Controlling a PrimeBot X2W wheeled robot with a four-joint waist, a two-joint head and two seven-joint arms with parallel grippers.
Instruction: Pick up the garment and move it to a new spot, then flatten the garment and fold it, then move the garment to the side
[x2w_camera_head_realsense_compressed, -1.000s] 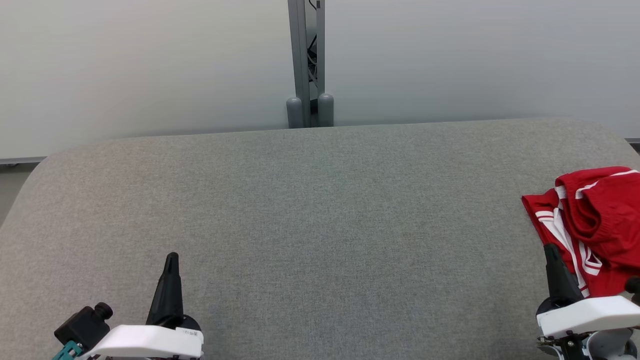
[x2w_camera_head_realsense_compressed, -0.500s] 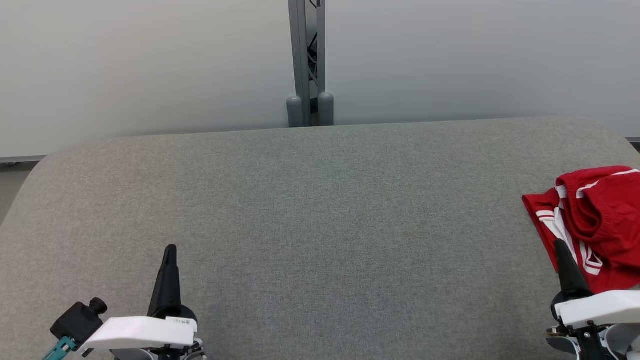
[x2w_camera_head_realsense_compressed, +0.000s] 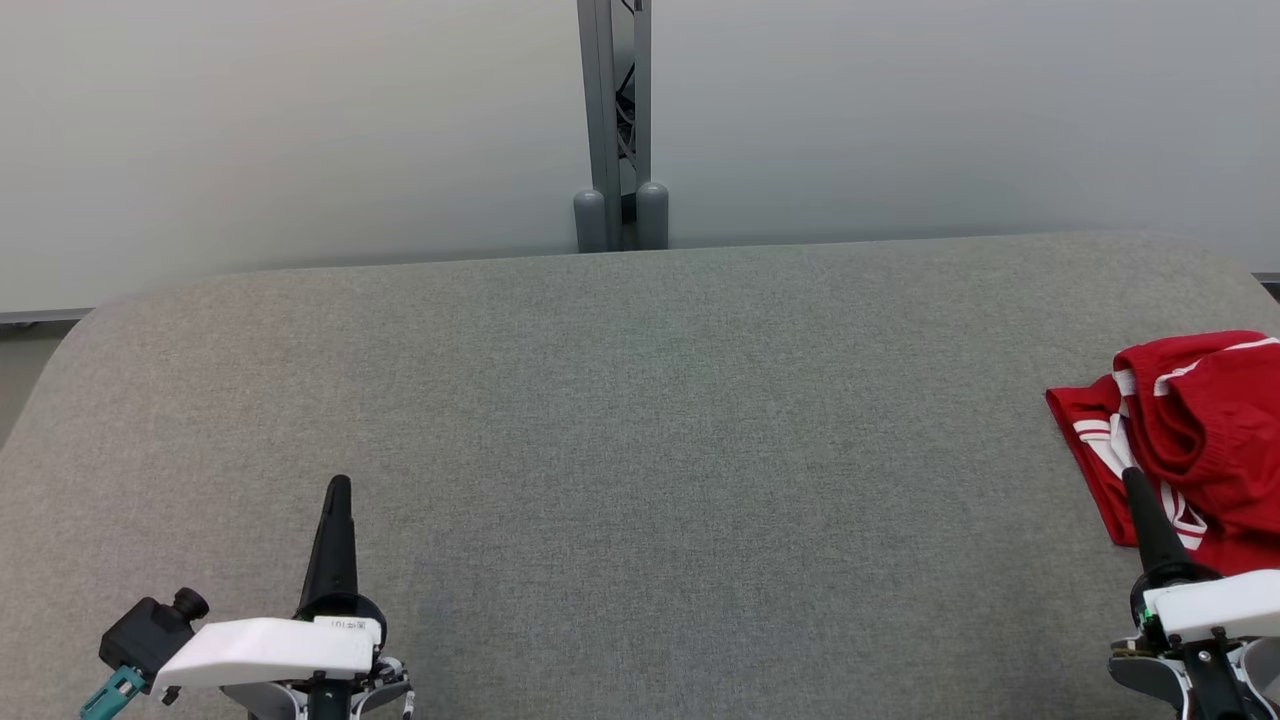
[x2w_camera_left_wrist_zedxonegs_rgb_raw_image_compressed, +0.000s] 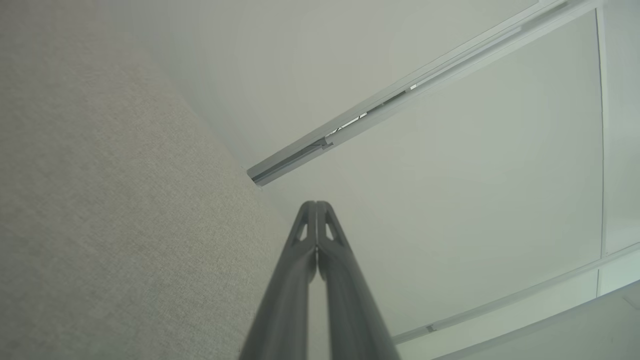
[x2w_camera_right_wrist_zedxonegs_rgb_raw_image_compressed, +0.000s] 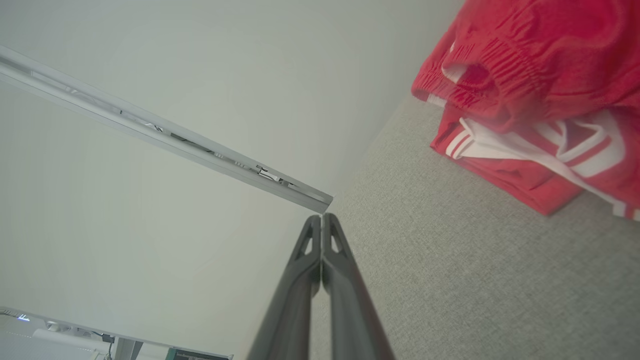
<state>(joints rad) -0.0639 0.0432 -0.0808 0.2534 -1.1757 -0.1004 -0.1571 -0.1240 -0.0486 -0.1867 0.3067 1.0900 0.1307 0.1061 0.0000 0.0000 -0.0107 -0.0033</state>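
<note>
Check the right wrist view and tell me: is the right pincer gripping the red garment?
No, the right pincer is shut on nothing, and the red garment lies apart from it.

You are finding nothing legible here. A small sticker (x2w_camera_head_realsense_compressed: 347, 625) is sitting on the white housing of the left gripper (x2w_camera_head_realsense_compressed: 338, 484), near the base of its fingers (x2w_camera_head_realsense_compressed: 332, 550). It is carrying a few dark printed characters, but they are showing too small and blurred for you to read.
</note>
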